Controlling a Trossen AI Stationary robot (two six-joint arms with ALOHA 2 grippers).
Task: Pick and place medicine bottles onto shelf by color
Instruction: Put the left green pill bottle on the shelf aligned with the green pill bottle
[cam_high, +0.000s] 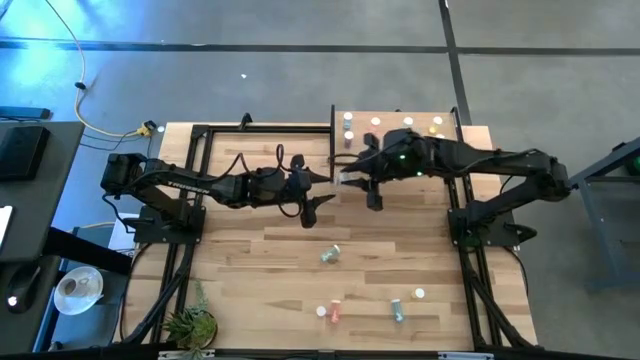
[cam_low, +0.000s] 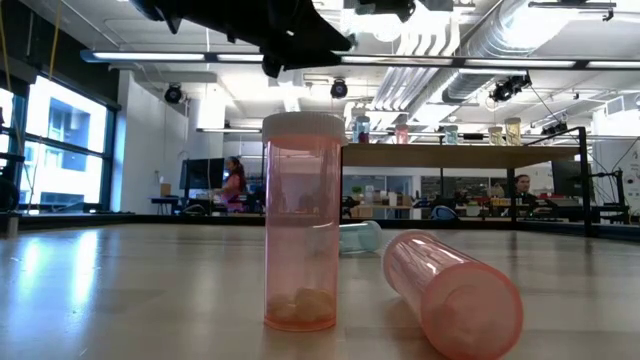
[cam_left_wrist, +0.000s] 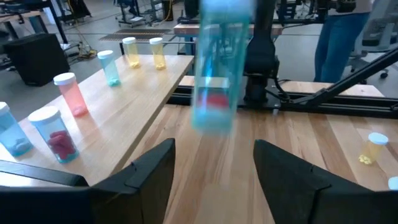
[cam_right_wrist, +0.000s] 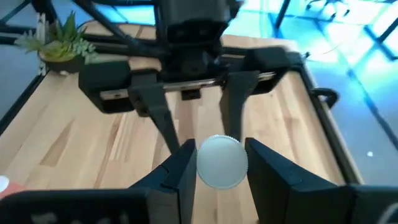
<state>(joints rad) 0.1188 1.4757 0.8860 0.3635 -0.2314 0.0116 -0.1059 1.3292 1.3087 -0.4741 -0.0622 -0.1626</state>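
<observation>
My right gripper (cam_right_wrist: 221, 163) is shut on a blue-teal bottle with a white cap (cam_left_wrist: 217, 68), above the table just in front of the shelf (cam_high: 400, 128). Something red shows inside the bottle. My left gripper (cam_left_wrist: 214, 177) is open and faces the bottle from the table's left, its fingers short of it on either side. It also shows in the right wrist view (cam_right_wrist: 196, 121). Several capped bottles stand upright on the shelf: yellow (cam_left_wrist: 130, 51), teal (cam_left_wrist: 109, 67), pink (cam_left_wrist: 70, 93) and blue (cam_left_wrist: 55, 134). My right gripper pinches the bottle between its two fingers, on its sides just below the white cap (cam_right_wrist: 221, 160). The fingers come from above, slanting down. The bottle stands about upright, its body (cam_left_wrist: 214, 93) below the fingers and clear of the table.
Loose bottles lie on the near half of the table: a teal one (cam_high: 331, 254), a pink one (cam_high: 334, 312) and another teal one, while another pink one and a yellow one (cam_high: 420, 293) stand upright. A potted plant (cam_high: 190, 322) stands at the near left corner. Black frame rails (cam_high: 460, 200) flank the table.
</observation>
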